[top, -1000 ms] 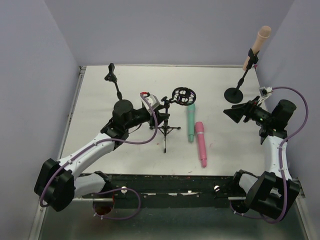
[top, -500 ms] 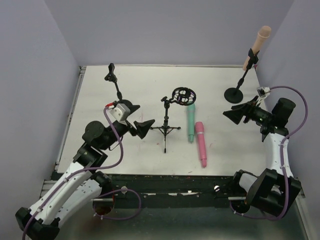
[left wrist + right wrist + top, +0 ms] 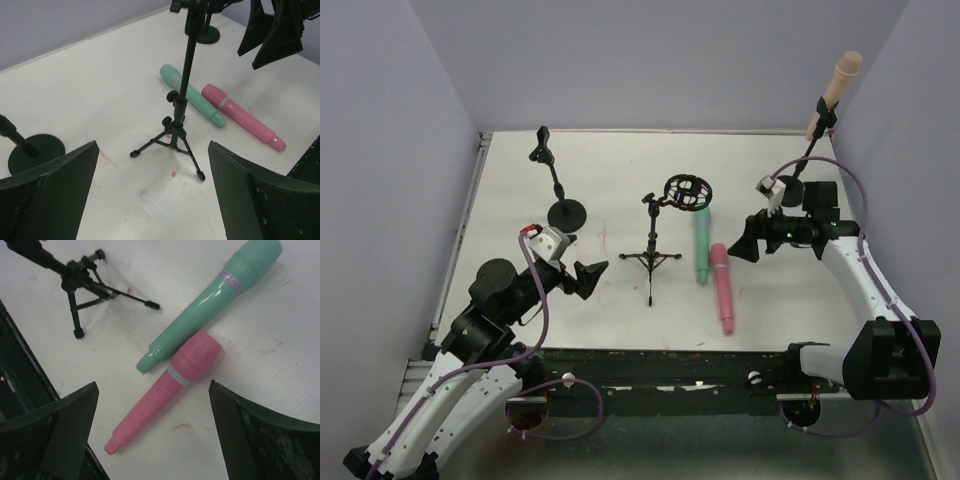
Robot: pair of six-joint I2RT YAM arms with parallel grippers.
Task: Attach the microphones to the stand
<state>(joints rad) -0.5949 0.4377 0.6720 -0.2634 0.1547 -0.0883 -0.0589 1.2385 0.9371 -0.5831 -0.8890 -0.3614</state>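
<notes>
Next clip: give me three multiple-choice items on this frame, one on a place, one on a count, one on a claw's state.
1. The peach microphone is: A) lying flat B) out of view C) clipped in the far-right stand.
2. Microphones lying flat: A) two B) one C) three.
3. The right claw is: A) shut on a microphone B) open, empty C) out of view.
C: it sits in the stand's clip. A: only the teal microphone and pink microphone. B: its fingers are spread, nothing between.
</notes>
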